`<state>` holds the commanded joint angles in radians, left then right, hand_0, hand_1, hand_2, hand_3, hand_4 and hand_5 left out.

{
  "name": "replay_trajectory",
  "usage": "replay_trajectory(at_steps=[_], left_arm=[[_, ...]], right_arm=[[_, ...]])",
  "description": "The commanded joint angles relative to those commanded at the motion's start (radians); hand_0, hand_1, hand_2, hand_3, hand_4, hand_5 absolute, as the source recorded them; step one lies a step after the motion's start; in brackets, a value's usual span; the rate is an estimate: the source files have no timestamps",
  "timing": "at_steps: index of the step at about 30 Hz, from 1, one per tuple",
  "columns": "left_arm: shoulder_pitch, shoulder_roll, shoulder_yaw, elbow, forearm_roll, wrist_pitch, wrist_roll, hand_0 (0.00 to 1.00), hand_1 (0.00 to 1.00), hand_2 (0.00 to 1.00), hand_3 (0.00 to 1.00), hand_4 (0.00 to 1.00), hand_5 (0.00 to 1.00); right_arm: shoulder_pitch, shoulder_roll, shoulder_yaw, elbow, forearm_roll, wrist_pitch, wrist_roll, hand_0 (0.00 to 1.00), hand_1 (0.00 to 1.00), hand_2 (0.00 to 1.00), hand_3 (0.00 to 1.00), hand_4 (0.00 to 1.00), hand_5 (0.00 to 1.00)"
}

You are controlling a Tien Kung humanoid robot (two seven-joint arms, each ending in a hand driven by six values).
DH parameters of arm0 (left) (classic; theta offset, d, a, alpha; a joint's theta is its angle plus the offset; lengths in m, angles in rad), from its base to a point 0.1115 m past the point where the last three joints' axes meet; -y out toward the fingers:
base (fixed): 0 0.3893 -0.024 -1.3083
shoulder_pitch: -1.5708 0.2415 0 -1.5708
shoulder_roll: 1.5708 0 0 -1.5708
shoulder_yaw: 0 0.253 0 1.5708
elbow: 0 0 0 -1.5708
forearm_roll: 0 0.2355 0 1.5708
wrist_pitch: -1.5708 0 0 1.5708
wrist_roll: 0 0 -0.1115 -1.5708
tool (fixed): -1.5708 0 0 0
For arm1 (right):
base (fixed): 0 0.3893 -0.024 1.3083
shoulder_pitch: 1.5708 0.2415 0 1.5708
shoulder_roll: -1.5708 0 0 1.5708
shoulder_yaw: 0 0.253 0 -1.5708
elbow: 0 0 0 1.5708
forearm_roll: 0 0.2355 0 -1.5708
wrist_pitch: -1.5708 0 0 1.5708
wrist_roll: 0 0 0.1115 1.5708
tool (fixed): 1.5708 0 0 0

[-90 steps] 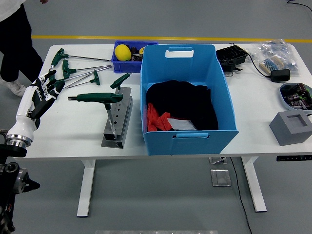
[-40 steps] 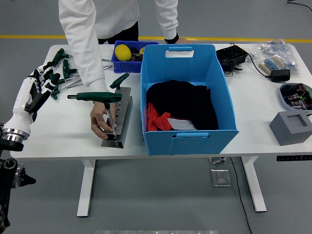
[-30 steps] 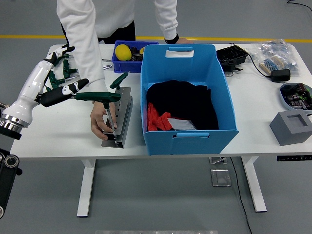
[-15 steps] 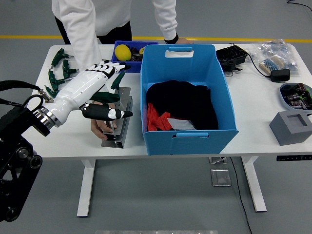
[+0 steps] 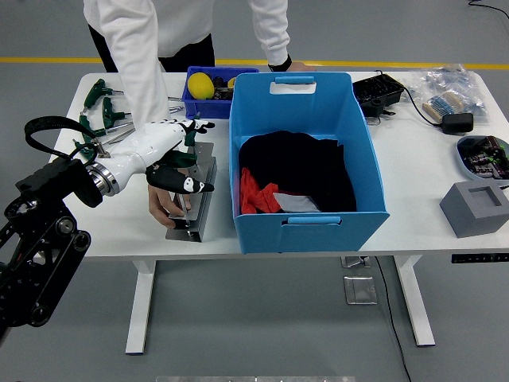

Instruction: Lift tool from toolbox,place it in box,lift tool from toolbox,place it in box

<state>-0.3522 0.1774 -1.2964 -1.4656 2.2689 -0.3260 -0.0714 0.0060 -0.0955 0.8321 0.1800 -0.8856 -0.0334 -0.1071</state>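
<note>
I am looking at what reads as a workshop or robotics test floor: a smooth grey floor (image 5: 238,32) with a yellow painted line (image 5: 382,64) runs behind a white height-adjustable table (image 5: 413,183). On it I see green T-handle hex keys (image 5: 102,118), a grey metal tool stand (image 5: 199,199), a small blue parts bin (image 5: 208,89), black electronics with cables (image 5: 380,94) and a grey foam block (image 5: 475,207).

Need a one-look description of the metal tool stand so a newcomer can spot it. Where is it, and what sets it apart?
Start at the big blue box mid-table; the stand sits just left of it, near the table's front edge. It is a grey metal block with holes, where the left hand hovers and a person's hand steadies its base. Unlike the loose green-handled keys at the far left, it holds tools upright.
</note>
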Motion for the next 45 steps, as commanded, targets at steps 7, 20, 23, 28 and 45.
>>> replay_trajectory(at_steps=[7, 20, 23, 28, 45], left_arm=[[-0.015, 0.021, 0.027, -0.022, 0.000, -0.026, 0.044, 0.657, 0.625, 0.554, 0.713, 0.998, 0.513], [-0.055, 0.100, 0.086, -0.050, 0.000, -0.086, 0.095, 0.656, 0.619, 0.538, 0.701, 0.998, 0.529], [-0.062, 0.112, 0.090, -0.049, 0.000, -0.102, 0.108, 0.656, 0.619, 0.538, 0.701, 0.998, 0.529], [-0.069, 0.120, 0.083, -0.045, 0.000, -0.133, 0.127, 0.655, 0.615, 0.531, 0.693, 0.998, 0.542], [-0.068, 0.115, 0.083, -0.030, 0.000, -0.127, 0.190, 0.420, 0.364, 0.312, 0.533, 0.998, 0.620]], right_arm=[[-0.001, 0.003, 0.001, 0.000, 0.000, 0.000, -0.003, 0.732, 0.719, 0.788, 0.672, 0.900, 0.716], [-0.006, 0.005, 0.001, 0.000, -0.002, -0.001, -0.005, 0.733, 0.719, 0.788, 0.671, 0.900, 0.716], [-0.007, 0.005, 0.001, 0.000, -0.003, -0.001, -0.005, 0.733, 0.719, 0.788, 0.671, 0.900, 0.716], [-0.006, 0.004, 0.002, 0.000, -0.002, -0.001, -0.004, 0.733, 0.719, 0.788, 0.669, 0.900, 0.715], [-0.005, 0.004, 0.000, 0.000, -0.002, 0.001, -0.005, 0.733, 0.719, 0.787, 0.669, 0.900, 0.715]])
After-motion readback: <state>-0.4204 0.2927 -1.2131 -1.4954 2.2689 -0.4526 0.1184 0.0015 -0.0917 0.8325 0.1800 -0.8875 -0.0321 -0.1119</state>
